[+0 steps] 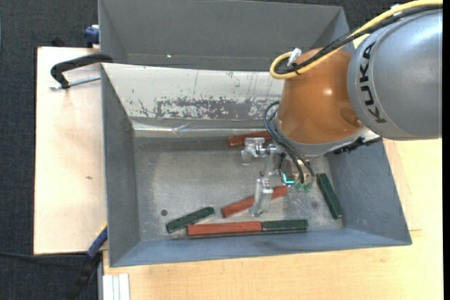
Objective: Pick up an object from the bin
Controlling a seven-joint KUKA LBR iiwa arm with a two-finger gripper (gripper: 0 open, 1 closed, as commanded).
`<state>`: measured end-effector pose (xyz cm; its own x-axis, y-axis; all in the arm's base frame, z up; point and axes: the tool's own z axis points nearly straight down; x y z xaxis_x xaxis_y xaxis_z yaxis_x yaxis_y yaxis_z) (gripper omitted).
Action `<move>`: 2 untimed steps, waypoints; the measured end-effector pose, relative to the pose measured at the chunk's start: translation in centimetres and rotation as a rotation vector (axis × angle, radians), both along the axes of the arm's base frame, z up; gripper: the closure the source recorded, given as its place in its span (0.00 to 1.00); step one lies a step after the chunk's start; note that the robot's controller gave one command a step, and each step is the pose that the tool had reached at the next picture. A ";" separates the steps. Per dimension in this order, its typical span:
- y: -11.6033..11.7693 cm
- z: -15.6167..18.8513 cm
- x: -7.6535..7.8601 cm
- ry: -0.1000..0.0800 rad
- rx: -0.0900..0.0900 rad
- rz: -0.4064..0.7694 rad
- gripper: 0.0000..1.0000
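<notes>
Grey metal makes the bin (119, 172), and six slim pen-like sticks lie loose on its floor: three red and three green. Nearest the front wall, three of them lie almost end to end in a row. A green stick (190, 219) lies tilted at the left, a long red stick (223, 227) lies flat along the wall in the middle, and a dark green stick (285, 225) meets its right end.

Just behind that row, on the front middle of the floor, a short red stick (238, 207) slants up to the right. The tip of the nearer silver finger (264, 194) comes down across this stick's middle; whether it touches the stick or only stands in front of it cannot be told. A scrap of the same red shows just right of that finger. Near the right wall, the third green stick (329, 196) lies steeply slanted, apart from the rest.

Farther back, the second finger (253, 149) stands well apart from the first. The jaws are therefore spread wide, with bare floor between them and no stick grasped. Beside that far finger, at the foot of the back wall, the third red stick (238, 141) lies level. Its right end is hidden by the arm's orange cover (313, 102), which hangs over the back right of the bin.
</notes>
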<state>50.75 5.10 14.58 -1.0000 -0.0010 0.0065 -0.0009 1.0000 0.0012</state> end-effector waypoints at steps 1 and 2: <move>0.0 0.3 0.2 -0.008 0.001 -0.001 0.00; -5.2 -7.4 -1.5 0.001 0.000 -0.049 1.00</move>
